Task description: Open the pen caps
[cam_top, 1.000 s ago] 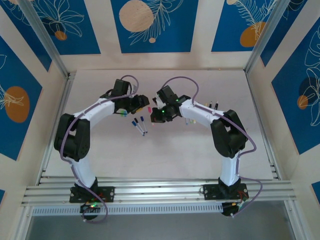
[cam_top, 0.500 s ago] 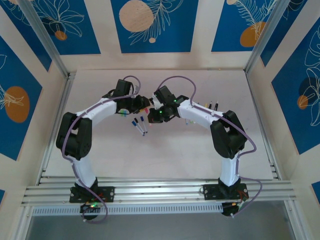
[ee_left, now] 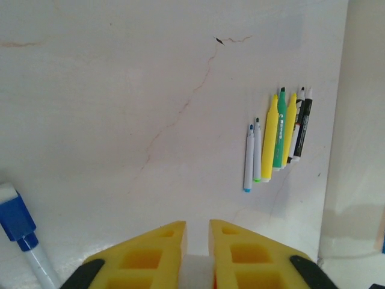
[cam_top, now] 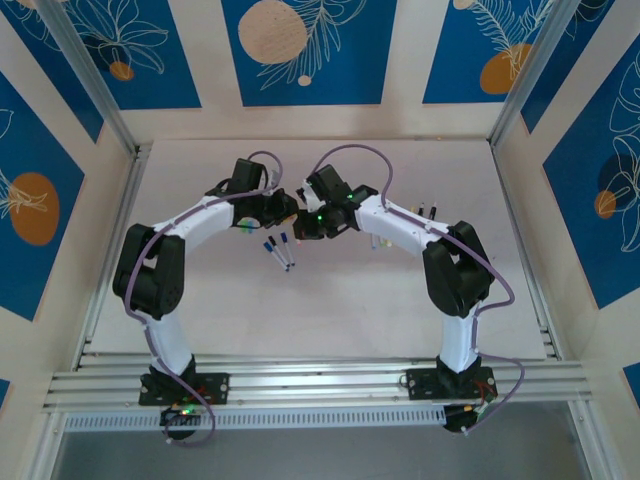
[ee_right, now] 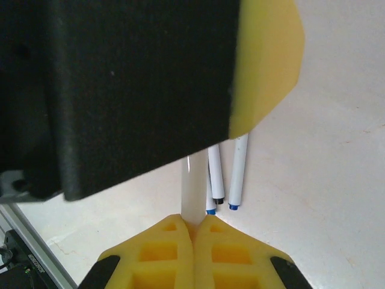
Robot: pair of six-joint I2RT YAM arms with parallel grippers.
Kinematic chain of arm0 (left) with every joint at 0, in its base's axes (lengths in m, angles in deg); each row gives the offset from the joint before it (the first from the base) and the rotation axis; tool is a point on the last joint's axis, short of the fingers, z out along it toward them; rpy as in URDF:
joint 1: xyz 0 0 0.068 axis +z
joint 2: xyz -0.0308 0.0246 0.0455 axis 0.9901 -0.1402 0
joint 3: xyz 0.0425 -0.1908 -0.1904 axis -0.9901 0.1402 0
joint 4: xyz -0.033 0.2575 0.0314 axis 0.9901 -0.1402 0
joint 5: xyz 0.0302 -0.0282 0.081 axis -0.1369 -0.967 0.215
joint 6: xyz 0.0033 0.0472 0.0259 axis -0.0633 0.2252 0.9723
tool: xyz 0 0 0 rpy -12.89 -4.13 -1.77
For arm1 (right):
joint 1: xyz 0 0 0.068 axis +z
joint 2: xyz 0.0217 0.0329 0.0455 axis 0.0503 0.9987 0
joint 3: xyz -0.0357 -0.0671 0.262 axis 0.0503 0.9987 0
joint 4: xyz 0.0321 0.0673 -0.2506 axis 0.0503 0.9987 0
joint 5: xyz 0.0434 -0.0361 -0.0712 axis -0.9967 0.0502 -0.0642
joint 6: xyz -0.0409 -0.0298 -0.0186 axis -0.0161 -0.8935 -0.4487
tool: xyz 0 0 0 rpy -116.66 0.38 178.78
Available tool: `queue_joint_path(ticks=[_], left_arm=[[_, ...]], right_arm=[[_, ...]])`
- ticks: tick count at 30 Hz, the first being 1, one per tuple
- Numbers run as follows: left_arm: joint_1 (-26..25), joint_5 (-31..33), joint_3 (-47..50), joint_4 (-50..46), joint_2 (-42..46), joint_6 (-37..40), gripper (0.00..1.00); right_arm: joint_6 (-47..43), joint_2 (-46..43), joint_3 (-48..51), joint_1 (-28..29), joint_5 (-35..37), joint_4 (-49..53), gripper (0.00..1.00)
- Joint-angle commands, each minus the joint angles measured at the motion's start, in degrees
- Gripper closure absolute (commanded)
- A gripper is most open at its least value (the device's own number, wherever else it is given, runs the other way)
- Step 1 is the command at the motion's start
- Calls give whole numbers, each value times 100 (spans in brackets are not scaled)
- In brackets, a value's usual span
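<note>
Right fingers clenched on the thin white plastic pen barrel, held above the pale bench. Left fingers nearly together; whether they grip its cap, hidden here, I can't tell. Best to pull straight along the barrel, no sideways bend.

A white-barrelled pen stuck out from the right gripper, pinched at its near end. Other white pens lay side by side nearby, one with a blue cap on. A row of seven pens, white, yellow, green and black, lay close together, well apart from these.
</note>
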Motion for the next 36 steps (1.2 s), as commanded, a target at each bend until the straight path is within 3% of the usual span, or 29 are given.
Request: queue_joint_path(ticks=[1, 2, 7, 12, 19, 22, 24, 25, 31, 36], left_arm=[[-67, -96, -137, -24, -52, 92, 95], [-68, -89, -147, -25, -53, 96, 100], [-64, -85, -190, -25, -78, 87, 100], [-59, -135, -218, 36, -70, 31, 100], [-67, -182, -282, 27, -70, 38, 100], [-67, -205, -296, 19, -87, 48, 100], [-67, -187, -304, -24, -103, 70, 100], [-62, -153, -296, -25, -114, 85, 100], [10, 17, -447, -139, -260, 83, 100], [240, 699, -1367, -851, -631, 315, 100]], right_arm=[[-111, -125, -196, -5, -56, 104, 100], [-103, -123, -192, -5, -52, 116, 100], [-93, -117, -181, -5, -57, 178, 100], [-85, -36, -181, 2, -144, 247, 75], [-46, 138, -275, 28, -129, 215, 72], [-50, 242, -415, 28, -142, 253, 77], [-26, 299, -505, 30, -124, 309, 98], [-15, 297, -522, 30, -104, 311, 100], [-7, 99, -286, 45, -137, 315, 100], [212, -651, 824, 234, -423, 315, 100]])
